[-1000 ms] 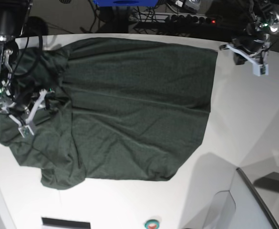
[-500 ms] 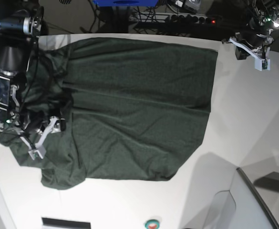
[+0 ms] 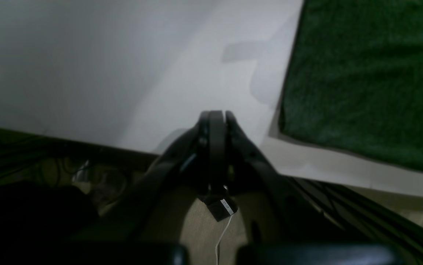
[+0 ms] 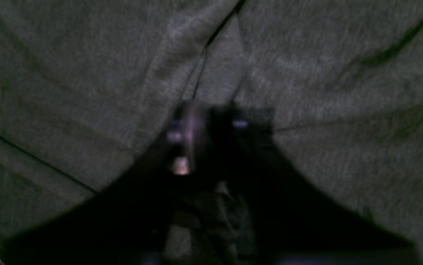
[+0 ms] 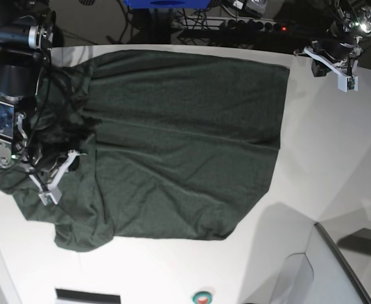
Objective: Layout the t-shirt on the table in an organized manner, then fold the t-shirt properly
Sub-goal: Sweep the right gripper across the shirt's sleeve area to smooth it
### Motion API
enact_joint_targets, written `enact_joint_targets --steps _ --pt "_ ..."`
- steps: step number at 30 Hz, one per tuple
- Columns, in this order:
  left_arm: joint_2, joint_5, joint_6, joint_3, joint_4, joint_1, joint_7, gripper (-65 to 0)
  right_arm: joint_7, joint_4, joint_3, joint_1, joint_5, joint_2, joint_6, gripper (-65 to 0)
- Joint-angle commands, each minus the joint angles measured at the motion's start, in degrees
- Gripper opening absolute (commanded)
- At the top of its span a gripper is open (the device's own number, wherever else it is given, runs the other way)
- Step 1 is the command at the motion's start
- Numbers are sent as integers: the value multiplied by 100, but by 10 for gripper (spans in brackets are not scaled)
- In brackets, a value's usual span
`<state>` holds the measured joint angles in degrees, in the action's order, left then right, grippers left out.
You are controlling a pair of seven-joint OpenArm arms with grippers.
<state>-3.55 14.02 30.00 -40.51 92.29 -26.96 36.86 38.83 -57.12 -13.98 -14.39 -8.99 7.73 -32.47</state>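
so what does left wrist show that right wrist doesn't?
Only the left wrist view: bare white table, its edge with dark cables and floor below, and the shut, empty left gripper hanging near that edge, clear of the cloth. Only the right wrist view: a blurred close-up where cloth fills the frame, with seams and creases, and the right gripper closing down at the fabric; whether it has pinched any is not clear. Both share: the dark green t-shirt, seen in the left wrist view only as a flat corner.
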Motion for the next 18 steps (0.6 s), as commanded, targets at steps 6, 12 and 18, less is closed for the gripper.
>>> enact_joint_targets --steps 6,12,18 --pt "-62 70 2 -32 85 -42 -77 -650 -81 -314 22 -130 -90 49 -37 -650" --pt "-62 70 2 -32 85 -51 -77 -650 139 -789 40 -121 -90 -188 -37 -650" --pt "-62 70 2 -32 76 -51 -77 -650 253 -1096 277 -130 -90 -311 -45 -650"
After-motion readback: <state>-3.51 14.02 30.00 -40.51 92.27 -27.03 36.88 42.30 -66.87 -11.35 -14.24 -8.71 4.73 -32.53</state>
